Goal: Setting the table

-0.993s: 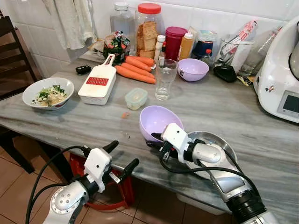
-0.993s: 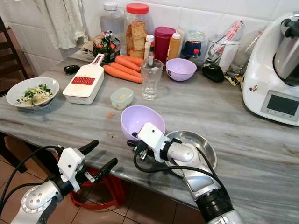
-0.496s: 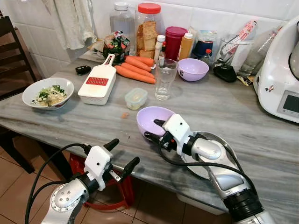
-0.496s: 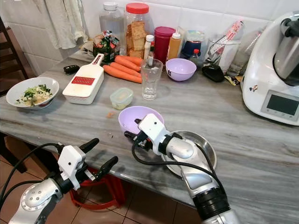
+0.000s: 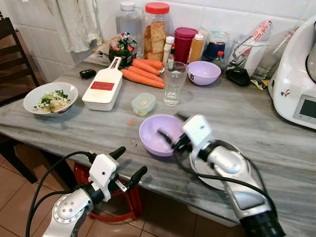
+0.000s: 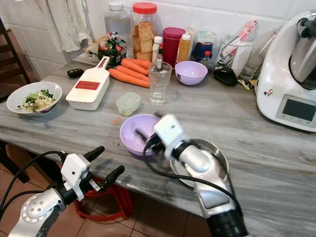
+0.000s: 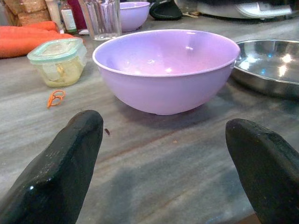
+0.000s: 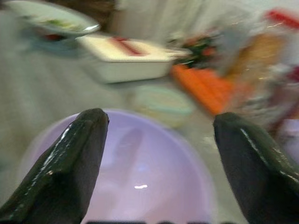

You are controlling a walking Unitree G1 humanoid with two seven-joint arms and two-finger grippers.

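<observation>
Left eye view: grey, streaked stone counter (image 5: 74, 126). Near its front edge stands a lilac bowl (image 5: 157, 134), smooth glossy plastic, round and upright, beside a shallow steel dish (image 5: 226, 148) with a mirror finish; whether the two touch cannot be told.

Right gripper (image 5: 169, 129): white housing, silver arm, black fingers spread apart, holding nothing. It hangs over the bowl's right rim, one finger reaching down into the hollow. Right wrist view, blurred: both fingers (image 8: 70, 163) wide apart above the bowl's glossy interior.

Left gripper (image 5: 127, 165): open, grasping nothing, its fingers just above the counter near the front edge. Left wrist view: its rounded black pads (image 7: 63, 172) frame the bowl from the side.

Further back:
- white grater (image 5: 103, 89), flat, rectangular, red blade panel
- four carrots (image 5: 143, 73), tapered, lying together
- clear ribbed glass (image 5: 175, 83), upright
- small lidded tub (image 5: 143, 103), translucent
- second lilac bowl (image 5: 204, 72) near the wall
- white ceramic bowl (image 5: 50, 98) holding salad, at the far left
- jars and bottles along the tiled wall
- white appliance (image 5: 296, 84), at the right
</observation>
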